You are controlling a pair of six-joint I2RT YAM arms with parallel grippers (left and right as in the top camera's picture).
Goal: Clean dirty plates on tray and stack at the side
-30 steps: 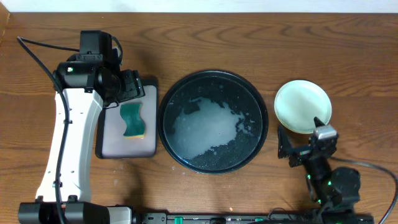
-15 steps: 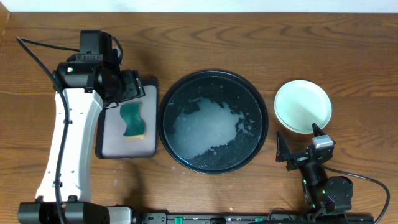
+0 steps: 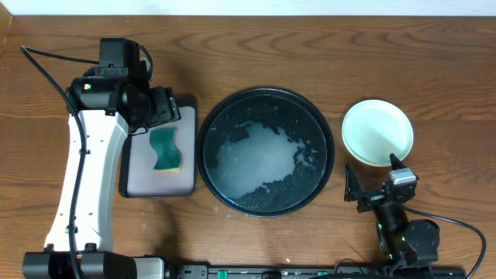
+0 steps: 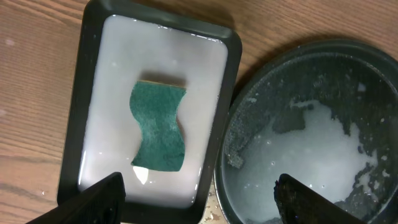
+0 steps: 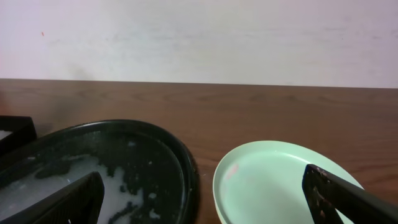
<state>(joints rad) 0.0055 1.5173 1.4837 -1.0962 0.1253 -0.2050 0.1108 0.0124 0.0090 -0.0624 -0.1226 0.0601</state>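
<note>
Wooden table [image 3: 310,54] with sudsy black tray [image 3: 266,91], mint plate [image 3: 377,132] alongside

Mint plate [image 3: 377,132] beside foamy black tray [image 3: 310,116]

The bench [image 3: 256,46] is mid-brown wood with darker wavy grain lines. The tray [image 3: 203,151] is glossy black. A milky white foam patch [image 3: 260,159] covers its centre and breaks into white speckles toward the rim. The plate [image 3: 377,132] is pale mint-aqua, uniform apart from a faint pink smudge near its left rim in the right wrist view. The rectangular tray [image 3: 138,174] has a black rim and a pale grey-white floor. The sponge [image 3: 164,149] is dark green with a thin tan-yellow layer at one edge. The left arm [image 3: 81,178] is white with black joints. The right arm [image 3: 403,236] is black.
</note>
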